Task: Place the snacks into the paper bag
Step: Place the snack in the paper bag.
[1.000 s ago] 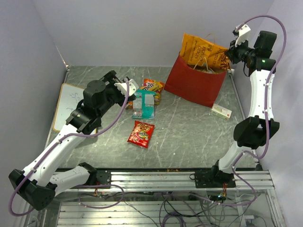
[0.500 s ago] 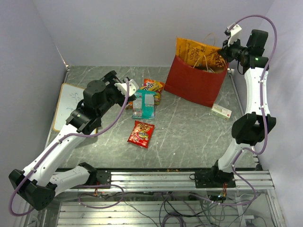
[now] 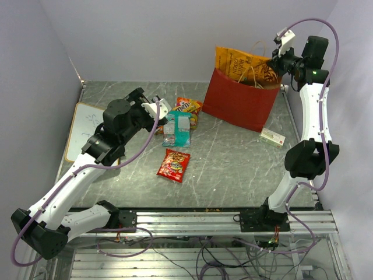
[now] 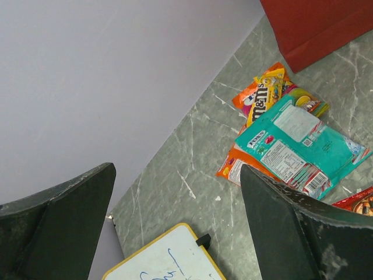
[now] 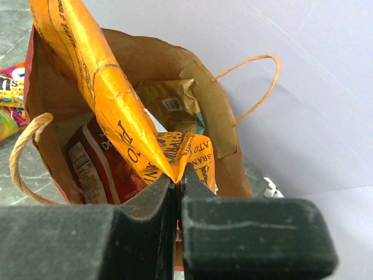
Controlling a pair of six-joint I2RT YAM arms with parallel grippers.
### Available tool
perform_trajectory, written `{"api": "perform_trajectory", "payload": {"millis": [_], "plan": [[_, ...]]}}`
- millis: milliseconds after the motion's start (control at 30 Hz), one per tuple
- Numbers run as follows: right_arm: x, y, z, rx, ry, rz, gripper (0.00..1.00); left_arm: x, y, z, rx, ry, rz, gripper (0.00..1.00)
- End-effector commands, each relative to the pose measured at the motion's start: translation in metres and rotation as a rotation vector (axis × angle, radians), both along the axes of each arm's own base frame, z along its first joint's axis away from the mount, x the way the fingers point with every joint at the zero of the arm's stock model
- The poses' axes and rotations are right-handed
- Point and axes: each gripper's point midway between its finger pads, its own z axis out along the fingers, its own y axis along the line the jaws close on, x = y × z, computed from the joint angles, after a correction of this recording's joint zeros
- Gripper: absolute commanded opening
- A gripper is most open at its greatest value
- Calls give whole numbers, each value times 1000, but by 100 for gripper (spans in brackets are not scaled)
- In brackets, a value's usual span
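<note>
The red paper bag point(image 3: 239, 105) stands at the back right, its brown inside point(image 5: 213, 111) open. My right gripper point(image 3: 278, 63) is shut on a corner of the large orange chip bag point(image 3: 242, 64), which sticks up out of the bag's mouth point(image 5: 111, 99). A red Doritos bag point(image 5: 96, 166) and a tan bag point(image 5: 172, 105) lie inside. My left gripper point(image 3: 158, 112) is open and empty above the table, left of a teal pack point(image 3: 178, 129) that lies on small orange and yellow candy packs point(image 4: 262, 93). A small red pack point(image 3: 173, 164) lies nearer.
A flat white board point(image 3: 84, 131) with a yellow rim lies at the table's left edge, also in the left wrist view point(image 4: 166, 256). A small white box point(image 3: 272, 137) lies right of the paper bag. Walls close the back and both sides.
My right gripper has moved left over the paper bag's right rim, and the orange chip bag has swung more upright in the bag. The left arm has not moved.
</note>
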Motion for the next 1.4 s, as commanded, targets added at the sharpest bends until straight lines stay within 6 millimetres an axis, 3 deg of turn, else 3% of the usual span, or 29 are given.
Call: {"api": "perform_trajectory", "payload": {"millis": [0,400,867,1067,1200,1367], "plan": [[-3,7,7,-18,-25,47,0,1,-2,5,-9,-26,-19,99],[-17,-20,-45,-60,180,-83,0,0,-3,1,-1,-18,-33,99],[-32,-16,-92,-1,395,-80,0,-3,-8,-4,3,0,-64,99],[-29,-23,-90,-35,401,-99,23,-3,-9,-7,8,6,-72,99],[-27,-24,-77,-42,362,-110,36,-4,-10,-8,14,6,-78,99],[-27,-28,-58,-53,309,-132,45,-2,-9,-11,15,11,-73,99]]}}
